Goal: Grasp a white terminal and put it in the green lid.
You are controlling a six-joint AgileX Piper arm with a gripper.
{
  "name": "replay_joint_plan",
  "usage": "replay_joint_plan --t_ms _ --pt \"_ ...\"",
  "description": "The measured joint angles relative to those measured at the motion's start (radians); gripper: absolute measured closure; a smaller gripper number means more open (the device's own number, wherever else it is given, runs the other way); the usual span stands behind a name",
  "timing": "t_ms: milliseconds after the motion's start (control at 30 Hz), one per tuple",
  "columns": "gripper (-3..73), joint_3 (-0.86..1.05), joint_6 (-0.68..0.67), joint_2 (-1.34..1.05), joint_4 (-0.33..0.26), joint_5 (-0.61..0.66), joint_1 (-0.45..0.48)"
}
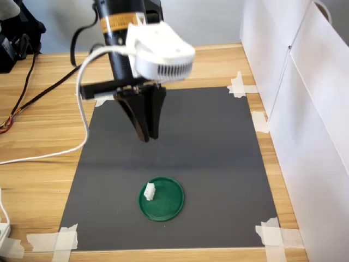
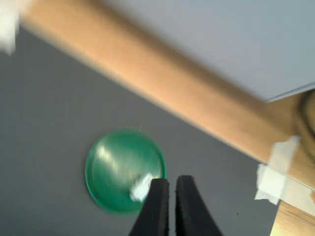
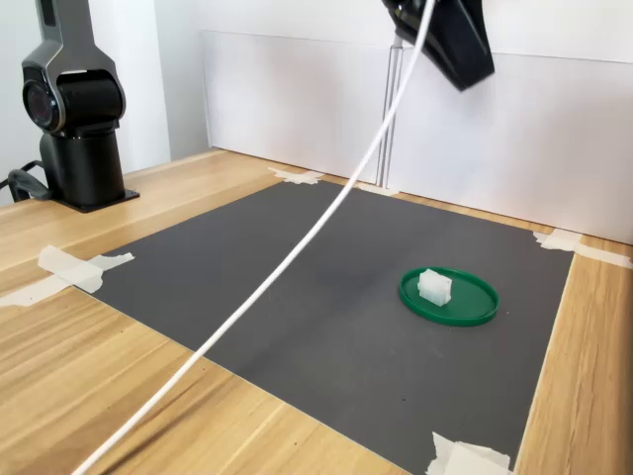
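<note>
The green lid (image 1: 170, 200) lies flat on the dark grey mat near its front edge in the first exterior view. The white terminal (image 1: 149, 191) rests inside it, close to the rim. Both also show in the second exterior view, the lid (image 3: 467, 303) with the terminal (image 3: 434, 286) standing in it. My gripper (image 1: 148, 136) hangs well above the mat, behind the lid, fingers pointing down and shut with nothing between them. In the wrist view the gripper (image 2: 171, 183) sits over the edge of the lid (image 2: 115, 164), apart from the blurred terminal (image 2: 141, 187).
Beige tape (image 1: 65, 239) holds the mat's corners to the wooden table. A white cable (image 3: 297, 252) trails from the wrist across the scene. White panels (image 1: 311, 109) wall the first exterior view's right. A black stand (image 3: 74, 109) sits at the second exterior view's left.
</note>
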State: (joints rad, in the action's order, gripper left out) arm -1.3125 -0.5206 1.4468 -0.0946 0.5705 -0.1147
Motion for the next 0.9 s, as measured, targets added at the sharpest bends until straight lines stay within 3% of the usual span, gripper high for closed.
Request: replay_joint_plan --t_ms 167,367,500,667,900 --pt "71.3 0.129 0.334 -0.234 0.018 -0.092 0.0" --pt "71.4 0.272 0.666 -0.505 0.142 -0.099 0.0" --pt "71.5 0.387 0.719 -0.701 0.158 -0.098 0.0" --pt "71.6 0.512 0.723 -0.953 0.123 -0.093 0.0" --pt "71.6 0.656 0.723 -1.187 0.119 -0.091 0.0"
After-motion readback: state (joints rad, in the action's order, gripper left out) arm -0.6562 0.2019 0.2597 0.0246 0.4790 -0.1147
